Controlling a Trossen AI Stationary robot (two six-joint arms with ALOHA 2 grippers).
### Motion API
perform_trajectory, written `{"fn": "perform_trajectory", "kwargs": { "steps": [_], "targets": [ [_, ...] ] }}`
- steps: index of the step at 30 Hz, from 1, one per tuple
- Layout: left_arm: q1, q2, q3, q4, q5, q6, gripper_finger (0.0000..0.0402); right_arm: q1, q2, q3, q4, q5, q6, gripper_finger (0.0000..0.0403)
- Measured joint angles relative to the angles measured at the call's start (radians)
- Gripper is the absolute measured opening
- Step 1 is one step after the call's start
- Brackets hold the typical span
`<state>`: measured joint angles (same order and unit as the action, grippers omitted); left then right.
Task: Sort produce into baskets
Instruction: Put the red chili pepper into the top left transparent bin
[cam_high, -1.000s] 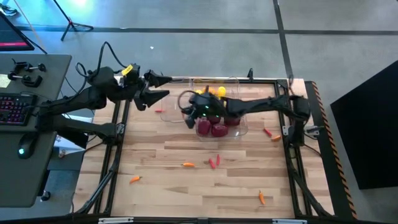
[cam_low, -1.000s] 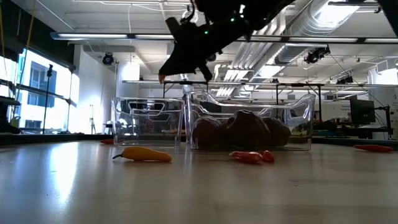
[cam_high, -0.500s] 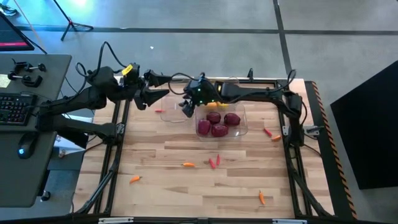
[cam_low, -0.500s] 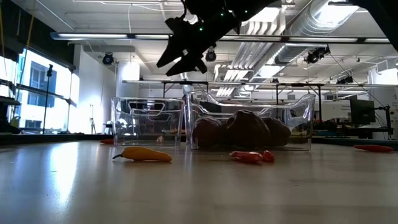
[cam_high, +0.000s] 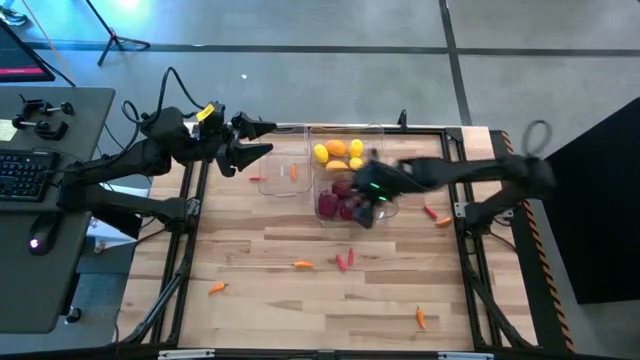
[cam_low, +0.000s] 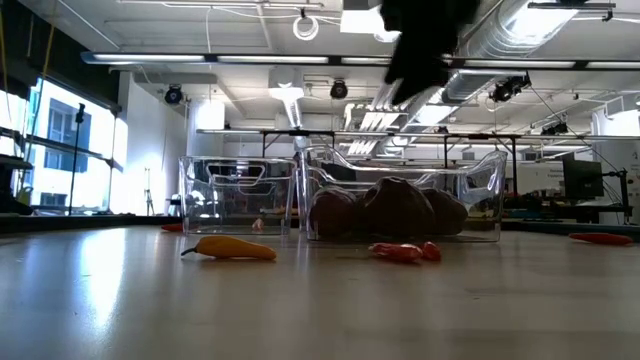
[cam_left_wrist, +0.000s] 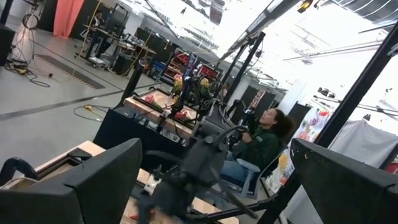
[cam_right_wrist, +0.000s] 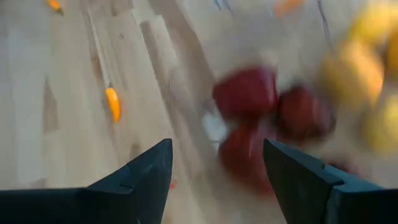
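Step in hand: right gripper (cam_high: 366, 208) over the dark red rounds (cam_high: 340, 202) in the middle basket (cam_high: 390, 212); fingers (cam_right_wrist: 140, 171) apart, holding nothing.
Doing it well: go to 1 loose pepper, straddle its narrow width.
Nearest pepper: red pepper (cam_high: 344, 260) on the worktop (cam_high: 300, 310), long axis roughly upright in the high view; tip direction unclear.
Left gripper (cam_high: 255, 140): fingers spread, empty, waiting beside the left basket (cam_high: 282, 178).
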<state>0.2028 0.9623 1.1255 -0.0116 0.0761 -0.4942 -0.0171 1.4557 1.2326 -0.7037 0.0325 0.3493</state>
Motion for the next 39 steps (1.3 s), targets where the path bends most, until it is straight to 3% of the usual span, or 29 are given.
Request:
{"fn": "perform_trajectory", "kwargs": {
  "steps": [4, 7, 11, 14, 18, 23, 29, 39],
  "targets": [
    [0.000, 0.000, 0.000, 0.000, 0.000, 0.000, 0.0397, 0.140, -0.230, -0.244, 0.072, 0.037, 0.400, 0.0240],
    [0.000, 0.000, 0.000, 0.000, 0.000, 0.000, 0.0397, 0.287, -0.317, -0.341, 0.093, 0.040, 0.694, 0.0240],
    [0.000, 0.000, 0.000, 0.000, -0.001, 0.000, 0.0397, 0.486, -0.285, -0.363, 0.067, -0.008, 0.961, 0.0240],
    [0.004, 0.000, 0.000, -0.007, -0.001, 0.000, 0.0397, 0.575, -0.199, -0.343, 0.032, -0.040, 1.091, 0.0240],
    [0.021, 0.000, 0.000, -0.017, -0.003, -0.002, 0.0397, 0.569, -0.081, -0.301, 0.069, -0.007, 1.081, 0.0240],
    [0.041, 0.000, 0.000, -0.019, -0.003, -0.036, 0.0397, 0.452, 0.063, -0.258, 0.150, 0.000, 0.977, 0.0240],
    [0.047, 0.000, 0.000, -0.021, -0.003, -0.081, 0.0397, 0.348, 0.214, -0.214, 0.178, -0.004, 1.085, 0.0240],
    [0.047, 0.000, 0.000, -0.046, -0.001, -0.078, 0.0397, 0.335, 0.448, -0.031, 0.099, 0.037, 1.194, 0.0239]
  ]
}}
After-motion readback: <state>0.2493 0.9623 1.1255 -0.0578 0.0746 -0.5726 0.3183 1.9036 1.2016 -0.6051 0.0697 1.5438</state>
